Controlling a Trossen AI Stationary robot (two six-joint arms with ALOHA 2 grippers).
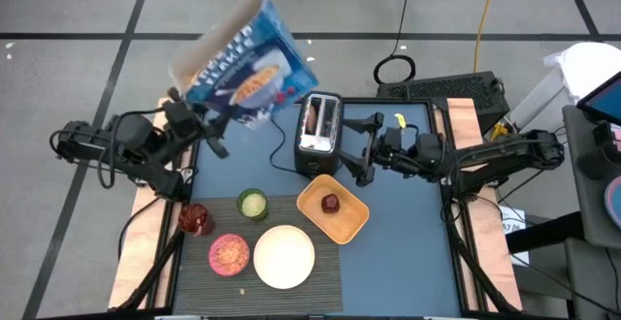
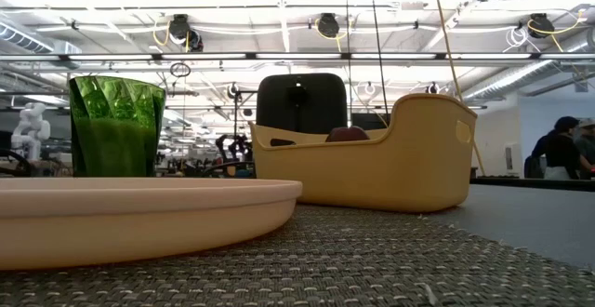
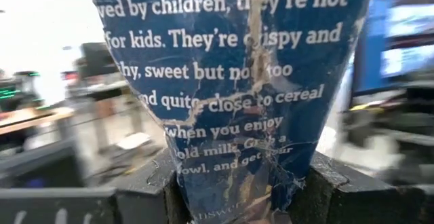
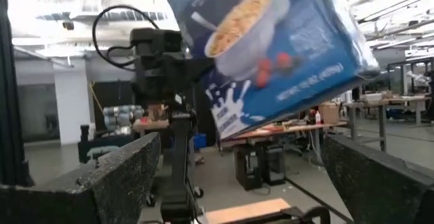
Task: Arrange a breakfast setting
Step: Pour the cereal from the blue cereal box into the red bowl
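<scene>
A: Where's the setting? I see the white plate, pink bowl and green cup on the placemat at the desk's front.

B: Yep. My left hand pinches the blue cereal box, tilted high beside the toaster. Right hand hovers spread wide, empty.

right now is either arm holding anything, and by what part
The left end effector holds the cereal box by one narrow end, up in the air and tilted. The right end effector, beside the toaster, is open and empty.
</scene>
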